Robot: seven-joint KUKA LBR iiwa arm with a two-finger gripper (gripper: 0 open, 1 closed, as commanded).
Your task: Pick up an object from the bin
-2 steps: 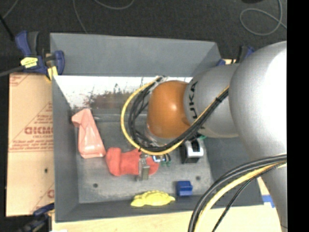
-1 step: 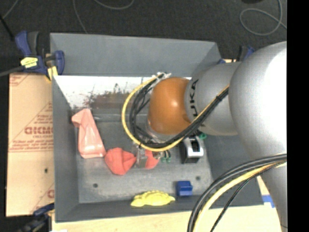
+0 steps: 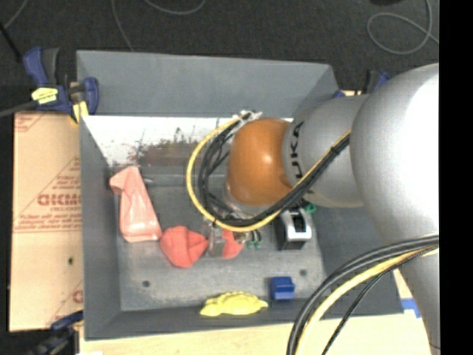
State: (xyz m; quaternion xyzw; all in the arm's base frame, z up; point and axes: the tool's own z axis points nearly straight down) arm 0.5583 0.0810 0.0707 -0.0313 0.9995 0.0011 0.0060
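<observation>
My gripper (image 3: pixel 218 241) reaches down below the arm's orange cover into the middle of the bin floor. It stands between a red crumpled lump (image 3: pixel 183 247) on its left and a smaller red piece (image 3: pixel 233 248) on its right, close against both. Whether it grips either one is hidden by the arm. A black and white box (image 3: pixel 296 229) with a green bit beside it lies just to the right, partly under the arm.
A pink soft wedge-shaped thing (image 3: pixel 136 205) lies at the bin's left. A blue block (image 3: pixel 281 288) and a flat yellow thing (image 3: pixel 234 304) sit near the front wall. The arm and its cables cover much of the back part of the bin's right half.
</observation>
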